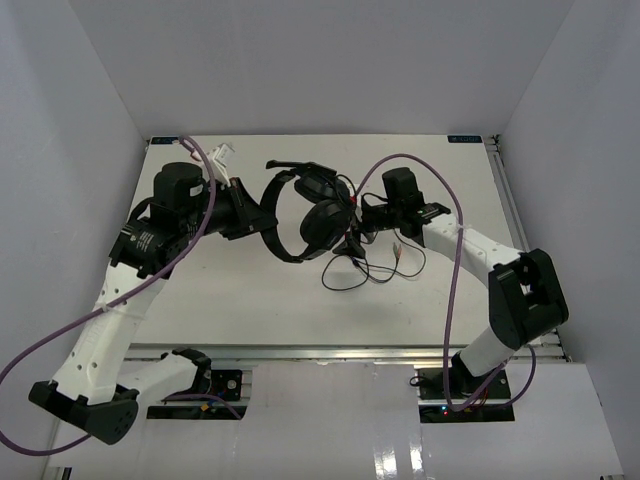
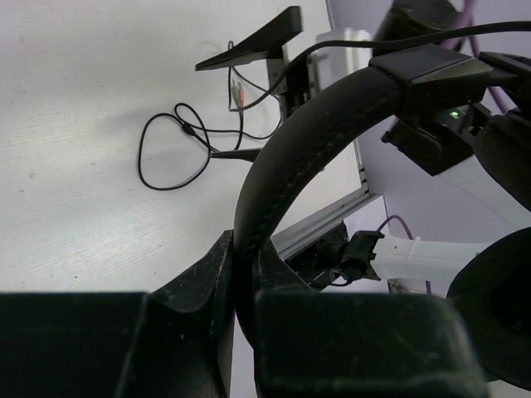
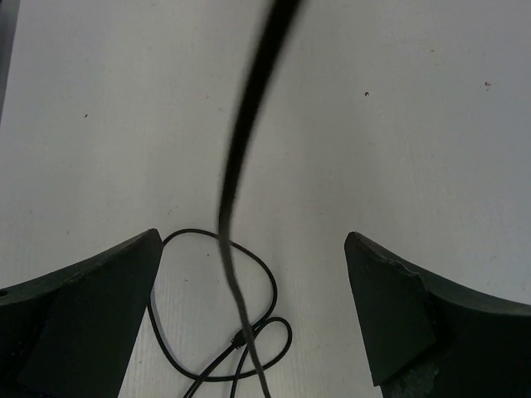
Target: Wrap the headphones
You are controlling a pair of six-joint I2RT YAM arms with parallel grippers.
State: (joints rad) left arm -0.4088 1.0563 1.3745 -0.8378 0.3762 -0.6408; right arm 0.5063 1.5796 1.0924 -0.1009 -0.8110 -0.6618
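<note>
The black headphones (image 1: 318, 212) hang above the table's middle, earcups to the right, the boom mic (image 1: 284, 163) pointing back-left. My left gripper (image 1: 262, 216) is shut on the headband (image 2: 290, 157), clamped between its fingers (image 2: 199, 290). The thin black cable (image 1: 358, 272) drops from the earcups and lies in loose loops on the white table; the loops also show in the left wrist view (image 2: 170, 145). My right gripper (image 1: 358, 228) is open just right of the earcups. In its wrist view the hanging cable (image 3: 239, 149) passes between the spread fingers (image 3: 91, 298), touching neither, above the cable loops (image 3: 217, 332).
Thick purple robot cables (image 1: 455, 260) arc over both arms. A white connector (image 1: 222, 157) is mounted on my left wrist. A metal rail (image 1: 350, 350) runs along the table's near edge. White walls enclose the left, back and right.
</note>
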